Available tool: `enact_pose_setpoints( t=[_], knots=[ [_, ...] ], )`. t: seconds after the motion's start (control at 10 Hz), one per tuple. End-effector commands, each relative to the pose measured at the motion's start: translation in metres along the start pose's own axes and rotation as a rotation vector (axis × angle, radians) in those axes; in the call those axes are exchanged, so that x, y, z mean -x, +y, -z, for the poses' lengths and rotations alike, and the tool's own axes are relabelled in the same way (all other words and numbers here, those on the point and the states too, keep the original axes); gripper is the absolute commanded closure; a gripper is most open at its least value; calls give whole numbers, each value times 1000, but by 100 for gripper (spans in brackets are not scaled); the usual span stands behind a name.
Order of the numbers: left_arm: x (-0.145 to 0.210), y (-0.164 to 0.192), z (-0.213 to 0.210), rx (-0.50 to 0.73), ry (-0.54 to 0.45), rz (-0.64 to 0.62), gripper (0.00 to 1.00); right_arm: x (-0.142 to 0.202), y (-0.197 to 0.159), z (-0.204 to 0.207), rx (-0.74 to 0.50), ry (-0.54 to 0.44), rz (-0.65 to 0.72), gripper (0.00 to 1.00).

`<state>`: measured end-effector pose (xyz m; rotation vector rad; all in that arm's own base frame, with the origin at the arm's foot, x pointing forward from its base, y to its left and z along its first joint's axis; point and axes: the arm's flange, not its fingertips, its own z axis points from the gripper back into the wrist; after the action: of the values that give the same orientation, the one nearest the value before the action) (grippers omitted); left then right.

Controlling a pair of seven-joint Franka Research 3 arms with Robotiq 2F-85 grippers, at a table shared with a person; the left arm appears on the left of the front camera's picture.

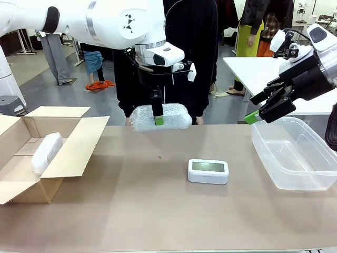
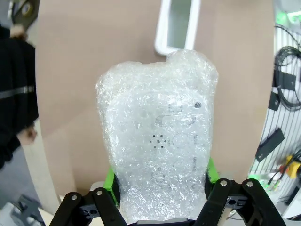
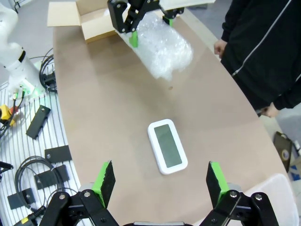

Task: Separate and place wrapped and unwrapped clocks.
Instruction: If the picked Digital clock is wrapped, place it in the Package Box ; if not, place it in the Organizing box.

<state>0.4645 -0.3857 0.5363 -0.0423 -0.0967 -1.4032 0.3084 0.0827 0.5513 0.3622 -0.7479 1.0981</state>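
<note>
Box [image 1: 79,143] holds one wrapped clock [image 1: 46,152], left claw [image 1: 158,119] clamps a second bundle [image 1: 176,117], right claw [image 1: 259,109] gapes wide near clear tub [image 1: 278,181]

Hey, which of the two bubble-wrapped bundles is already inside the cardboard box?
The bundle on the robot's left, lying inside the open cardboard box. The other bundle is up off the table, clamped in the left gripper.

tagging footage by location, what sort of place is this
Probably a robotics lab: a white robot arm works at a table, loose cables lie beside it, and people stand behind.
</note>
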Motion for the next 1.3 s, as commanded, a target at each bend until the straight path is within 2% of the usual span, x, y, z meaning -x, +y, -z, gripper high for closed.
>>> enact_pose_setpoints(
  t=[0.0, 0.2, 0.3, 0.4, 0.5, 0.7, 0.8, 1.0, 1.2],
  knots=[
    [66, 25, -15, 8, -74, -297, 20, 3, -1, 2, -24, -21, -4, 0],
    [140, 63, -15, 7, -134, -612, 20, 3, -1, 2, -24, -21, -4, 0],
    [174, 71, -14, 12, -124, -770, 20, 3, -1, 2, -24, -21, -4, 0],
    [215, 74, -12, 22, -92, -945, 20, 3, -1, 2, -24, -21, -4, 0],
    [242, 75, -11, 15, -66, -1092, 20, 3, -1, 2, -24, -21, -4, 0],
    [299, 81, 2, 11, -84, -1399, 20, 3, -1, 2, -24, -21, -4, 0],
    [323, 89, 14, 37, -97, -1470, 20, 3, -1, 2, -24, -21, -4, 0],
    [361, 102, 40, 54, -59, -1600, 20, 3, -1, 2, -24, -21, -4, 0],
    [388, 108, 54, 35, -87, -1620, 20, 3, -1, 2, -24, -21, -4, 0]
  ],
)
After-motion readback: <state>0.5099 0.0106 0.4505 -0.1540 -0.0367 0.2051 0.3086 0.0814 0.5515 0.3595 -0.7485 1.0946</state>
